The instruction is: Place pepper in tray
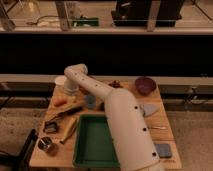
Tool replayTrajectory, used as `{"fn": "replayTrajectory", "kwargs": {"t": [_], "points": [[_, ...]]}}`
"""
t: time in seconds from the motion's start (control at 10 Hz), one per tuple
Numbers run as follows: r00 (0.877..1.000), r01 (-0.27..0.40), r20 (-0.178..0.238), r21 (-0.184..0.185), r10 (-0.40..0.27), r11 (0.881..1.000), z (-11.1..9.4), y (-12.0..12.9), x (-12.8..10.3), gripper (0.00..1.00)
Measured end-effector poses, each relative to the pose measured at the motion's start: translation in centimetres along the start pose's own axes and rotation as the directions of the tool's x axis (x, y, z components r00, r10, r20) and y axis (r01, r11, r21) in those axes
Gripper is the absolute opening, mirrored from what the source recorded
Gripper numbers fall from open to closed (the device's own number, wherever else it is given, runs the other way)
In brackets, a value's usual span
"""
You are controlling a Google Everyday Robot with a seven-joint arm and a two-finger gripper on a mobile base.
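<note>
A small orange-red pepper (60, 102) lies on the wooden table (159, 120) at the left side. The green tray (94, 144) sits empty at the table's front middle. My white arm rises from the lower right, bends at an elbow near the back left, and ends in the gripper (70, 90), which points down just behind and right of the pepper, next to a white cup (60, 80). The gripper's tip is hidden behind the wrist.
A purple bowl (145, 85) stands at the back right. A blue cup (90, 101), a yellow banana, a black-handled utensil, a black item (50, 126) and a metal cup (46, 145) crowd the left. A grey cloth (149, 109) and blue sponge (162, 150) lie on the right.
</note>
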Motion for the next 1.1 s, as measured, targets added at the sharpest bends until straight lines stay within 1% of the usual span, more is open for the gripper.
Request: {"fn": "replayTrajectory", "kwargs": {"t": [0.5,0.6,0.8,0.9,1.0,1.1], "points": [[0.999,-0.017,0.027,-0.016,0.017,1.000,0.85,0.05,0.81,0.72],[0.999,-0.018,0.032,-0.018,0.019,1.000,0.96,0.06,0.90,0.66],[0.999,-0.016,0.037,-0.016,0.017,1.000,0.93,-0.05,0.90,0.45],[0.999,-0.014,0.037,-0.009,0.015,1.000,0.69,-0.26,0.82,0.39],[0.999,-0.009,0.036,0.000,0.009,1.000,0.22,-0.57,0.66,0.37],[0.999,-0.007,0.037,0.002,0.007,1.000,0.06,-0.68,0.56,0.37]]}}
